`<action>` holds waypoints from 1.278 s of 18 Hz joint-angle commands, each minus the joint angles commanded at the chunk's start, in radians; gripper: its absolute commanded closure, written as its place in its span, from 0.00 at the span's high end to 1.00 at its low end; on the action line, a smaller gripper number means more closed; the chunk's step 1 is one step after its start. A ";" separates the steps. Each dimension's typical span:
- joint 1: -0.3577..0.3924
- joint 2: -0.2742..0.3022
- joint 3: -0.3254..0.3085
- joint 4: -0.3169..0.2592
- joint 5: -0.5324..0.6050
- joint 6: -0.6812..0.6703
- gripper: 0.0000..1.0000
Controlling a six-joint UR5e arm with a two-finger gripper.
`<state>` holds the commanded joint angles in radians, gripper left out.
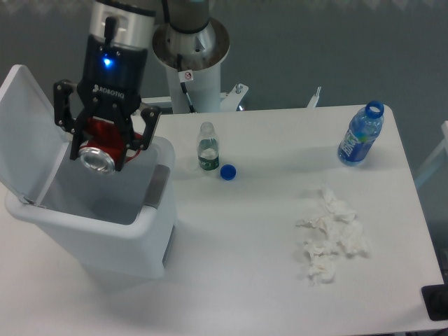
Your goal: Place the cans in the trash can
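Red metal shows between the fingers of the hand (103,148), which is closed around a can (98,152) lying on its side, its shiny silver round end facing out toward the camera. The hand hangs over the open mouth of the trash can (133,231), at about ten o'clock on the counter (266,280), so the can sits above the bin's interior and not yet inside it. The white lid (24,126) is tipped back to the bin's nine o'clock side, leaving the opening free, which is presumably why the arm comes in from above at the twelve o'clock edge. Holding the can sideways across its body gives the two fingers a firm bite on the curved wall; letting go here should drop it straight in. Near the middle of the counter a small clear bottle with a green label (207,148) stands upright, with a loose blue cap (227,171) just beside it at four o'clock. A blue-labelled water bottle (360,136) stands capped at two o'clock, and crumpled white tissue (330,238) lies at four o'clock. No other can is visible.
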<state>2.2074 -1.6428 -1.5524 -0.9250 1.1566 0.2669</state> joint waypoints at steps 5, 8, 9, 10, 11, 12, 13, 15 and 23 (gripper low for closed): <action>-0.009 -0.017 -0.002 -0.002 0.000 0.000 0.68; -0.011 -0.025 -0.008 -0.002 0.000 0.006 0.69; -0.011 -0.025 -0.011 -0.002 0.000 0.006 0.69; -0.011 -0.026 -0.015 -0.002 0.000 0.008 0.72; -0.014 -0.026 -0.017 0.000 0.000 0.009 0.73; -0.020 -0.029 -0.017 0.000 0.000 0.011 0.75; -0.021 -0.034 -0.017 0.000 0.000 0.011 0.76; -0.021 -0.038 -0.017 0.000 0.000 0.012 0.80; -0.008 -0.041 -0.005 0.000 0.003 0.017 1.00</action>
<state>2.1997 -1.6843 -1.5570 -0.9250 1.1597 0.2837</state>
